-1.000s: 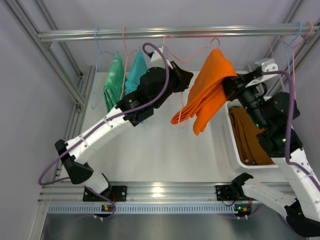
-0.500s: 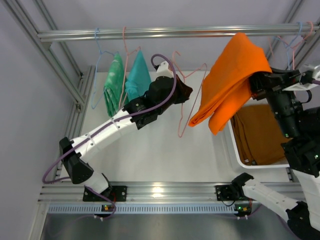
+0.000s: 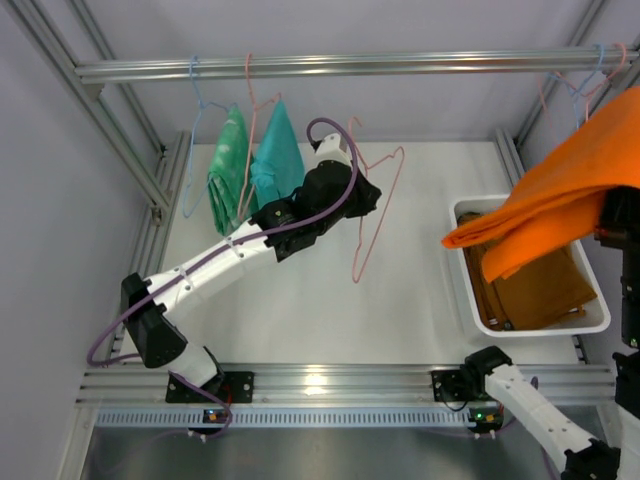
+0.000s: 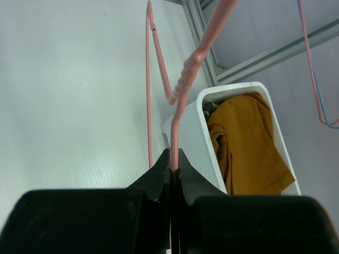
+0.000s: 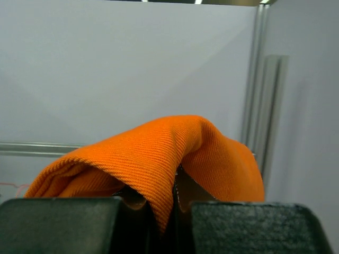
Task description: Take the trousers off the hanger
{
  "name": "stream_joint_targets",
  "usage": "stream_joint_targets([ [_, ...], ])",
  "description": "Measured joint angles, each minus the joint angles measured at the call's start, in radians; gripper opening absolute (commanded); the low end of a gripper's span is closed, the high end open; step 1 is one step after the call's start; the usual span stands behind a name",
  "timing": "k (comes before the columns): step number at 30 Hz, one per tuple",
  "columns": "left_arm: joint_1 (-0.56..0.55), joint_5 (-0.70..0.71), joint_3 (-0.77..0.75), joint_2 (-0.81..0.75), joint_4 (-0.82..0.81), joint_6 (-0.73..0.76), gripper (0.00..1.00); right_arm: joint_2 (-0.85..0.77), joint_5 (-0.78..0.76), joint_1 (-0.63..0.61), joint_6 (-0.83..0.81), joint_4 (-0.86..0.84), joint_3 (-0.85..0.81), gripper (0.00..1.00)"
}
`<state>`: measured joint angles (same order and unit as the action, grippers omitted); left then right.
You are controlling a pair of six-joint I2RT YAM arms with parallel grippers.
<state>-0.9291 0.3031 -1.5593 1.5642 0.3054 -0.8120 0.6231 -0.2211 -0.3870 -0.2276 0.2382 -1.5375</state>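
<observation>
A: What has the right gripper (image 5: 175, 197) got?
B: It is pinched tight on the folded orange cloth trousers (image 5: 159, 153), held over the white plastic bin (image 3: 459, 292) containing brown cloth trousers (image 3: 540, 292).
A: And the left gripper (image 4: 174, 160)?
B: Clamped on the pink wire hanger (image 4: 183, 89). Beyond it, teal cloth trousers (image 3: 277, 160) and green cloth trousers (image 3: 228, 160) hang from the metal rail (image 3: 350, 66).

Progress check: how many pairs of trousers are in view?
4: green pair and teal pair hanging from the rail, orange pair in the right tool, brown pair in the bin; more may hide beneath.

A robotics lab: aluminium-profile frame (image 3: 330, 66) around white table (image 3: 300, 300).
</observation>
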Motion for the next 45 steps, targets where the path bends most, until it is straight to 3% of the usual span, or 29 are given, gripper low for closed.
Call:
stream_joint_targets([
  [9, 0.0, 0.0, 0.003, 0.0, 0.01, 0.024, 0.0, -0.2, -0.207, 0.104, -0.171, 0.114, 0.138, 0.0],
  [16, 0.0, 0.0, 0.003, -0.008, 0.013, 0.03, 0.0, -0.284, -0.389, 0.158, -0.293, 0.184, 0.363, 0.0],
  [29, 0.0, 0.0, 0.003, -0.037, 0.013, 0.037, 0.0, -0.46, -0.452, 0.182, -0.42, 0.21, 0.706, 0.0],
  [36, 0.0, -0.02, -0.008, -0.037, 0.018, 0.037, 0.0, -0.277, -0.432, 0.183, -0.471, 0.029, 0.93, 0.0],
  [42, 0.0, -0.047, -0.031, -0.037, 0.013, 0.043, 0.0, -0.003, -0.322, 0.248, -0.435, -0.111, 0.953, 0.0],
  [45, 0.0, -0.06, -0.031, -0.037, 0.01, 0.056, 0.0, 0.125, -0.164, 0.378, -0.373, -0.122, 0.924, 0.17],
])
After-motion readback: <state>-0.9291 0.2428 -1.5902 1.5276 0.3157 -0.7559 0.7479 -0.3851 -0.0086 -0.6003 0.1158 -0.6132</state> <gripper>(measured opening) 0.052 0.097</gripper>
